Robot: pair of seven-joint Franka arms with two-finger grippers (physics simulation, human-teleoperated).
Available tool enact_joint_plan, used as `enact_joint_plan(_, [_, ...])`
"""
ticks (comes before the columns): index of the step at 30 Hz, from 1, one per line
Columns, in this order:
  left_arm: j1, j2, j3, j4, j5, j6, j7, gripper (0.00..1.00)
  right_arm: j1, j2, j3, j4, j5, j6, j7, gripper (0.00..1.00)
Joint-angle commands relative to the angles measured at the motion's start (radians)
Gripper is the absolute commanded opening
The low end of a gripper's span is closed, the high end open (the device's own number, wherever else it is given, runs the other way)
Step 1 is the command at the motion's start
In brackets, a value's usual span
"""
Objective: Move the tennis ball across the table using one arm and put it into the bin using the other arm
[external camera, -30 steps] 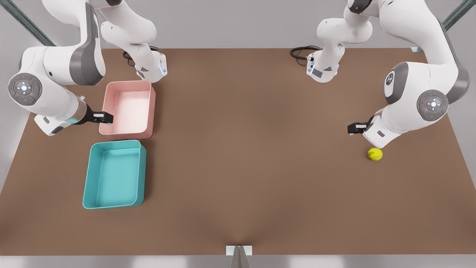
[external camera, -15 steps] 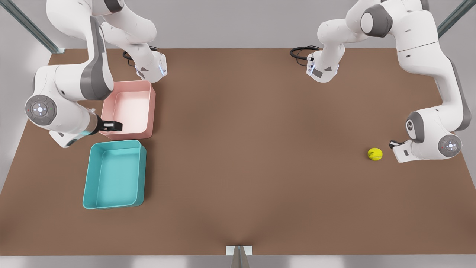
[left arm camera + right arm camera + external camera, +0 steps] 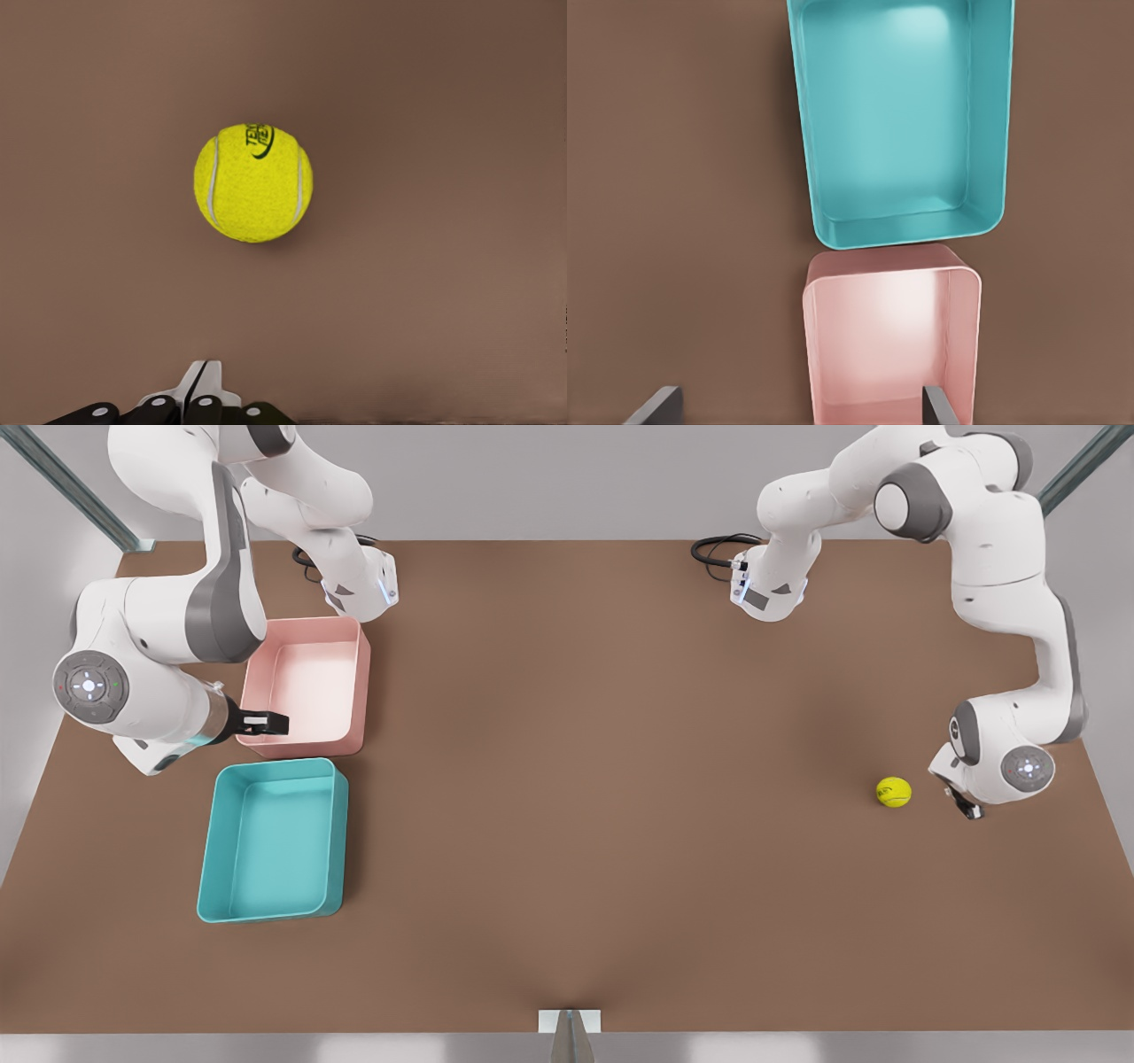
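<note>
The yellow-green tennis ball [image 3: 894, 792] rests on the brown table [image 3: 576, 779] near the front view's right edge. My left gripper [image 3: 967, 808] hangs low just to the front view's right of the ball, a short gap away. In the left wrist view the ball [image 3: 253, 182] lies ahead of the left gripper [image 3: 199, 405], whose fingers sit together, shut on nothing. The teal bin [image 3: 209, 841] stands at the front view's left. My right gripper [image 3: 266, 724] hovers open over the near edge of the pink tray [image 3: 310, 682], just beyond the bin [image 3: 895, 115].
The pink tray [image 3: 886, 345] stands end to end with the teal bin, almost touching it. Both arm bases and a black cable [image 3: 713, 549] sit along the table's far edge. Bare brown tabletop stretches between the ball and the bin.
My left arm swung from behind the ball round to the front view's right of it and dropped low. My right gripper shifted slightly toward the bin. The ball stayed put.
</note>
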Motion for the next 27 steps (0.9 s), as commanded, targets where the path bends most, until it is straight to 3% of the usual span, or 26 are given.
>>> enact_joint_plan(1, [0.008,0.009,-0.001,-0.012,0.075,0.045,0.5,0.21,0.001,0.0,0.0,-0.001,0.0,-0.003,-0.001,1.0])
enact_joint_plan(9, [0.042,0.005,-0.001,-0.152,0.004,0.245,0.362,0.21,0.0,0.0,0.0,-0.001,0.0,-0.009,0.001,1.0])
enact_joint_plan(27, [0.045,0.031,-0.001,-0.155,-0.022,0.311,0.302,0.21,-0.002,0.0,0.0,0.001,0.0,-0.009,0.01,1.0])
